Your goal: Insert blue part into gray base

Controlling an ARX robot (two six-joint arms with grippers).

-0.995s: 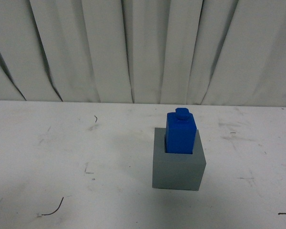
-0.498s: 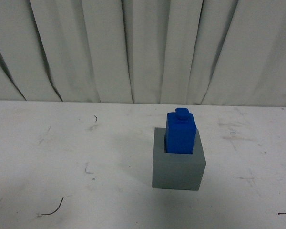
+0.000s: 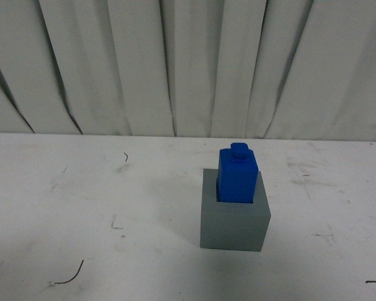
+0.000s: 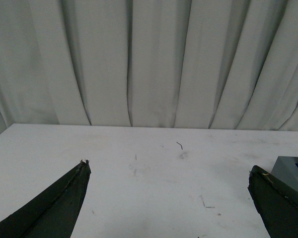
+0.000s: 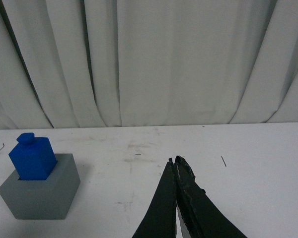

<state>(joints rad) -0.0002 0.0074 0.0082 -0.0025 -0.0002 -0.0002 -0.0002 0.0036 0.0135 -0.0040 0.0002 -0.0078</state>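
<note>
Blue part [image 3: 238,174]: upright, lower end seated in the recess of the gray base [image 3: 234,221], round stud uppermost; position unchanged from the earlier front views, with no arm in that view then or now. Left gripper [image 4: 169,171]: fingers spread wide, holding nothing, well apart from the base; right gripper [image 5: 175,161]: fingertips pressed together, holding nothing, off to the side of the base. Surface: white table [image 3: 81,207], scuffed with dark marks and a thin curved strand [image 3: 71,275] near the front edge; backdrop: pleated white curtain [image 3: 144,63].
</note>
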